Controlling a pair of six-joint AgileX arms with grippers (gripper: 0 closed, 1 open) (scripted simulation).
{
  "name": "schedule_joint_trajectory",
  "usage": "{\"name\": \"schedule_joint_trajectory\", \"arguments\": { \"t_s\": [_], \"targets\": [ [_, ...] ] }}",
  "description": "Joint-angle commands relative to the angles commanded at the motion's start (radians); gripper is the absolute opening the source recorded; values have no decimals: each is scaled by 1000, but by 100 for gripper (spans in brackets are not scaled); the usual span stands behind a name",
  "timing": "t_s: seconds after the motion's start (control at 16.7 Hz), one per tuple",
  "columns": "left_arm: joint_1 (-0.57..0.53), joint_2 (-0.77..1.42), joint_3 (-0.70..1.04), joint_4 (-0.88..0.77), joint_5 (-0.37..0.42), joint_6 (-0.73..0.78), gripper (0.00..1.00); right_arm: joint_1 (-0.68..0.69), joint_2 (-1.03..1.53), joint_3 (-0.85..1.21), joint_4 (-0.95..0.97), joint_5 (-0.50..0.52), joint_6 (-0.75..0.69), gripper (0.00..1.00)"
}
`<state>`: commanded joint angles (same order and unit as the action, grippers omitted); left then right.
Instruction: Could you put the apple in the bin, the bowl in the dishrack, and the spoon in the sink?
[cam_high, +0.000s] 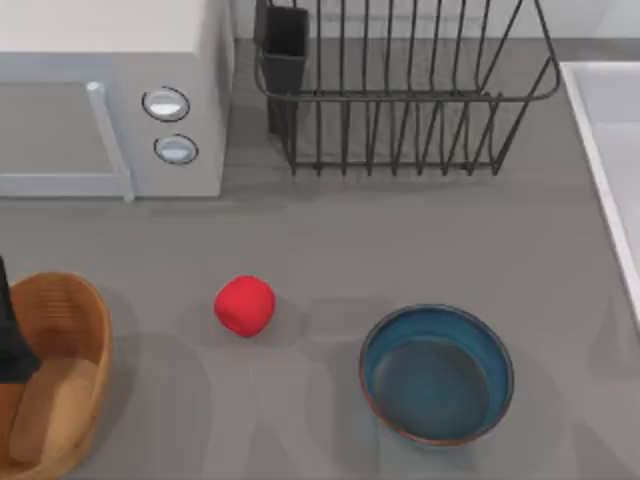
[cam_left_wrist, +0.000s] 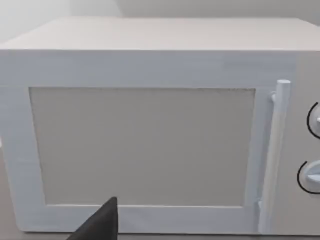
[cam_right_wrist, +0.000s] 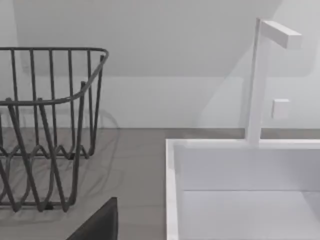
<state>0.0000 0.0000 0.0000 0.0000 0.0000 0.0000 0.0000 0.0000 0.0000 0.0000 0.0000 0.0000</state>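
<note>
Apple and bowl are lying on the grey table.
Left arm is hanging over the wicker bin; its finger state I cannot tell.

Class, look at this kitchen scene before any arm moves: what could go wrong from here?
The apple is round and lies loose on the table, so a poor pinch might roll it away from the basket. The bowl is wide and deep; gripped by its rim, it could tilt or catch the dishrack bars.

grey table, white microwave at far left, pale wall behind, white faucet
</note>
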Motion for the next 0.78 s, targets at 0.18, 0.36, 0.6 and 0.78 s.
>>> {"name": "schedule_joint_trajectory", "arguments": {
  "t_s": [0.18, 0.36, 0.6, 0.78],
  "targets": [
    [-6, 10, 10, -10, 0, 0, 100, 0, 0, 0, 0, 0, 0, 100],
    [-51, 104, 102, -91, 0, -3, 100, 0, 0, 0, 0, 0, 0, 100],
    [-144, 380, 338, -266, -2, -7, 100, 0, 0, 0, 0, 0, 0, 100],
    [-218, 681, 555, -411, -2, -11, 100, 0, 0, 0, 0, 0, 0, 100]
  ]
}}
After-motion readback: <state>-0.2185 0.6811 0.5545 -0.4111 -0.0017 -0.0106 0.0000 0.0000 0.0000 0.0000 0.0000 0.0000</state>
